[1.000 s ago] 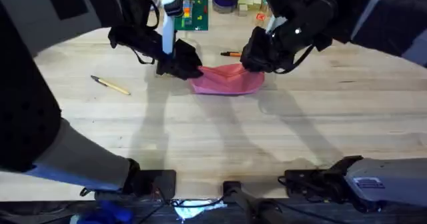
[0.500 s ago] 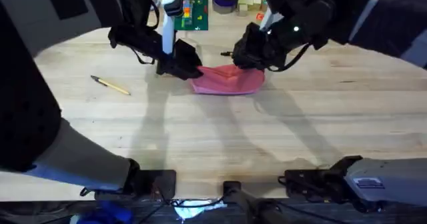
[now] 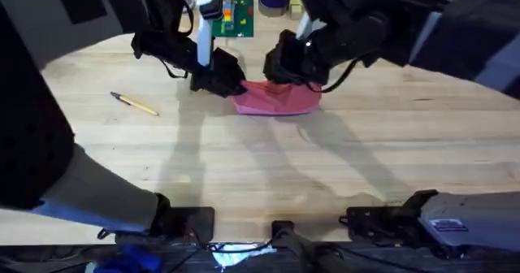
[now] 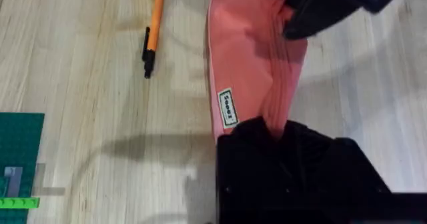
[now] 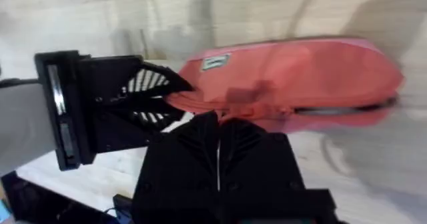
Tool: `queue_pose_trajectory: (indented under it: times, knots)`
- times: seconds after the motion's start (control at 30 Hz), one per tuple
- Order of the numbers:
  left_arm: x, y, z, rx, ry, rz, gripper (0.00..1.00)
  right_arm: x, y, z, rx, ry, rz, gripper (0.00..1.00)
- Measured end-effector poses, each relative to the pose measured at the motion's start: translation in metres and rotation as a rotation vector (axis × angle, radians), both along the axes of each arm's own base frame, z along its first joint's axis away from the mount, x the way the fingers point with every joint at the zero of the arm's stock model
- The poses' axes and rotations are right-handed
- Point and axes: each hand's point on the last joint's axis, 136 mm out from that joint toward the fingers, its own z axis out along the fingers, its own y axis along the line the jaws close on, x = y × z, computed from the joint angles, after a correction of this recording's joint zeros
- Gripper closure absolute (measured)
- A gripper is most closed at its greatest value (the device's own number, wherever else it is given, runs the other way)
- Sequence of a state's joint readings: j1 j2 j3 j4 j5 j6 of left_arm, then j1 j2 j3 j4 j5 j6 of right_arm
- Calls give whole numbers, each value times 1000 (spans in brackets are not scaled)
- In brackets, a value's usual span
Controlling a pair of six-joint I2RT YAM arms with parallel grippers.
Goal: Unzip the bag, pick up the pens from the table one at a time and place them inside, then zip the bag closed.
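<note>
Overhead: left pincer (image 3: 223,82) clamps the 9 o'clock end of the pink bag (image 3: 280,101); right pincer (image 3: 280,70) on its top edge. Bag's long axis 9–3, mid-tabletop (image 3: 268,175). Yellowish pen (image 3: 134,104) at 9.
Left wrist: orange pen (image 4: 153,27) beside bag.
Right wrist: fingers (image 5: 200,141) closed on zipper (image 5: 333,109).

The bag (image 3: 276,99) lies mid-worktop (image 3: 268,167) toward the far side, with the left gripper (image 3: 226,84) at its left end and the right gripper (image 3: 280,71) at its far edge. One pen (image 3: 135,104) lies well left of the bag; another pen (image 4: 153,29) lies just behind it.
</note>
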State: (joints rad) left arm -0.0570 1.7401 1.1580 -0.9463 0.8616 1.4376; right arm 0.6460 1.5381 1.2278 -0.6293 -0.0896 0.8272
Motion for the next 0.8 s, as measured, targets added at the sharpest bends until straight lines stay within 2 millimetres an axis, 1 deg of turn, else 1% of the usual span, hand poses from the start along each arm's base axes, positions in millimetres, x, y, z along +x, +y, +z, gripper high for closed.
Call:
queue_pose_trajectory:
  times: [0.17, 0.27, 0.37, 0.5, 0.6, 0.67, 0.7, 0.77, 0.8]
  knots:
    - [0, 1, 0, 2, 0, 1, 959, 3, 25, -15, 34, 11, 35, 971]
    - [1, 3, -2, 18, -2, 5, 959, 5, 35, -24, 42, 20, 42, 970]
    - [3, 9, -4, 30, -5, 19, 959, 11, 46, -28, 74, 13, 48, 970]
    - [8, 17, -6, 49, -14, 38, 959, 21, 61, -28, 135, -11, 62, 970]
    - [9, 20, -7, 57, -14, 46, 959, 25, 68, -25, 167, -27, 69, 970]
    - [9, 20, -7, 58, -13, 45, 959, 26, 74, -21, 197, -34, 79, 970]
    - [8, 19, -7, 57, -11, 43, 959, 26, 80, -16, 229, -41, 94, 970]
    - [6, 17, -7, 53, -7, 37, 959, 21, 92, -9, 275, -44, 133, 970]
    - [5, 17, -7, 54, -2, 38, 959, 19, 93, -9, 277, -38, 137, 970]
